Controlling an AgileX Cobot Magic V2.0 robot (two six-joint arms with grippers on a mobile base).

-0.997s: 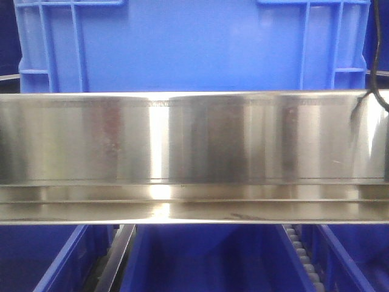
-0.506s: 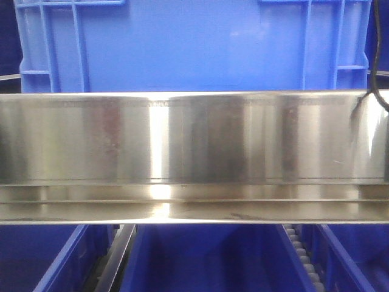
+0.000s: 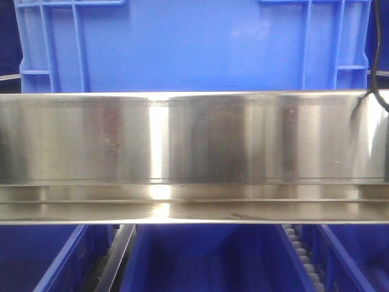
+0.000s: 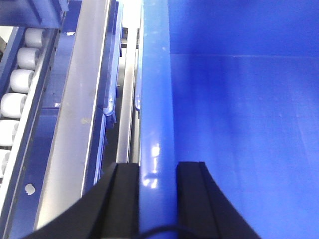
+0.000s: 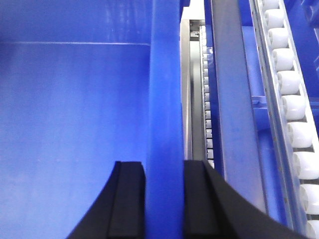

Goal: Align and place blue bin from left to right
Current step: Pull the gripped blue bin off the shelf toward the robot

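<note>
The blue bin (image 3: 188, 45) fills the upper part of the front view, its ribbed side wall rising behind a steel rail. In the left wrist view, my left gripper (image 4: 158, 172) is shut on the bin's left rim (image 4: 155, 99), one black finger (image 4: 127, 199) outside and one inside. My right gripper (image 5: 163, 169) is likewise shut on the bin's right rim (image 5: 164, 74), with its fingers (image 5: 128, 199) on either side of the wall. The bin's smooth blue interior shows in both wrist views.
A broad steel rail (image 3: 194, 155) crosses the front view. Other blue bins (image 3: 206, 258) sit below it. White roller tracks run along the bin's left (image 4: 17, 84) and right (image 5: 291, 104). A black cable (image 3: 375, 55) hangs at the right.
The blue bin shifted very slightly to the right in the front view, then held almost still.
</note>
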